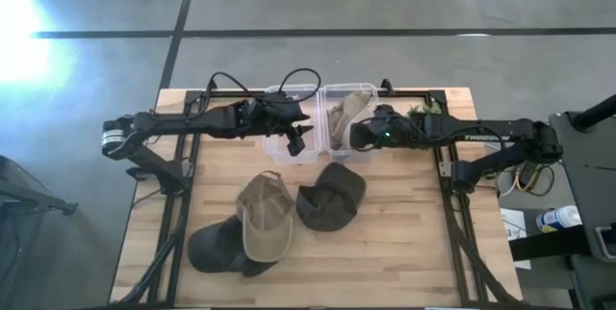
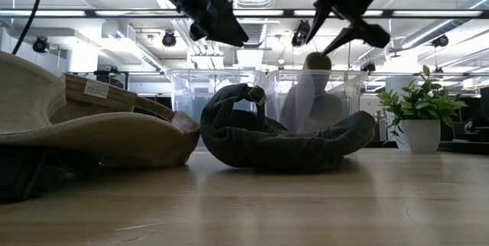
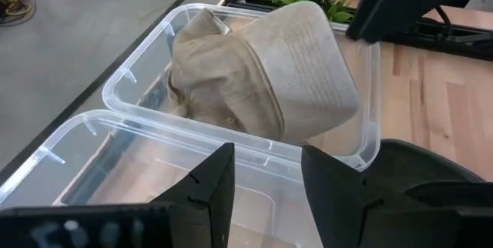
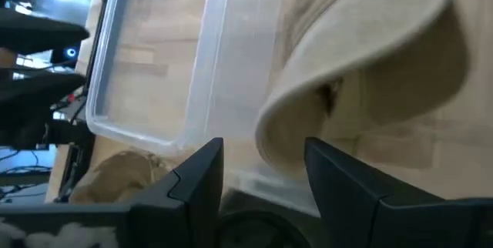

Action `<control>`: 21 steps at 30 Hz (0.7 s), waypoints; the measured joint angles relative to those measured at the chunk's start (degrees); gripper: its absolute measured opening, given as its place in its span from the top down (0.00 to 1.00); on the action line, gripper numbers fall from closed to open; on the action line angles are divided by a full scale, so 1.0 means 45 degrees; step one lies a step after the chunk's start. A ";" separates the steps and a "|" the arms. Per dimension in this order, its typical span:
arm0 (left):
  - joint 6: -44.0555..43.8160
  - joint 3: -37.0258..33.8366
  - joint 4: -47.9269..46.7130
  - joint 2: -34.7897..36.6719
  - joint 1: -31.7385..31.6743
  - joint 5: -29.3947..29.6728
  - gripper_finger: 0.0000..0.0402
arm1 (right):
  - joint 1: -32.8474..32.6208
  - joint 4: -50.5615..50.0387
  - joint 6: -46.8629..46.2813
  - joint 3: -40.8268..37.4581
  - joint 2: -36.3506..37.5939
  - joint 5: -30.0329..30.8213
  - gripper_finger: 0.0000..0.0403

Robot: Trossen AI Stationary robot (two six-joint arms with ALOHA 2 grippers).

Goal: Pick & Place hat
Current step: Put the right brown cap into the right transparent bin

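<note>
A beige hat [image 1: 346, 116] lies crumpled in the right clear bin [image 1: 369, 91], its brim up against the bin wall [image 3: 308, 71]. The left clear bin [image 1: 289, 153] holds nothing. My left gripper [image 3: 266, 155] hovers open over the left bin's near part [image 1: 303, 140]. My right gripper [image 4: 262, 152] hangs open over the right bin's near edge [image 1: 358, 137], just beside the hat's brim [image 4: 362, 55]. On the table nearer the front lie a beige cap [image 1: 265, 216], a dark olive cap [image 1: 330, 194] and a dark hat [image 1: 217, 245].
A potted plant [image 2: 419, 116] stands at the table's far right corner. The three caps fill the middle and near-left of the table [image 1: 404, 252]. In the low view both grippers [image 2: 229, 36] [image 2: 344, 32] hang well above the bins.
</note>
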State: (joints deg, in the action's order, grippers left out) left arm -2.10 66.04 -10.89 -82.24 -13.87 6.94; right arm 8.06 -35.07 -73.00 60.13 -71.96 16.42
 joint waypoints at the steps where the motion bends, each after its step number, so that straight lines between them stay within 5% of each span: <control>1: 0.0034 -0.0001 0.0036 0.0000 0.0000 0.0000 0.64 | 0.0037 0.0144 0.0069 0.0098 -0.0219 -0.0020 0.56; 11: 0.0163 -0.0059 -0.0054 0.0000 -0.0002 0.0000 0.64 | 0.0280 0.0166 0.0994 0.1174 -0.2810 0.0384 0.60; 18: 0.0168 -0.0107 -0.0354 0.0000 0.0005 0.0000 0.64 | 0.0811 -0.1533 0.2419 0.2242 -0.3101 0.0350 0.91; 21: 0.0168 -0.0121 -0.0516 0.0000 0.0015 -0.0005 0.64 | 0.1169 -0.2312 0.3008 0.2743 -0.2842 0.0153 0.96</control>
State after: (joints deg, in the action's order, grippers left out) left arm -1.34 65.49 -13.21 -82.24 -13.80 6.92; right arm 13.32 -45.47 -59.46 72.48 -84.74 17.11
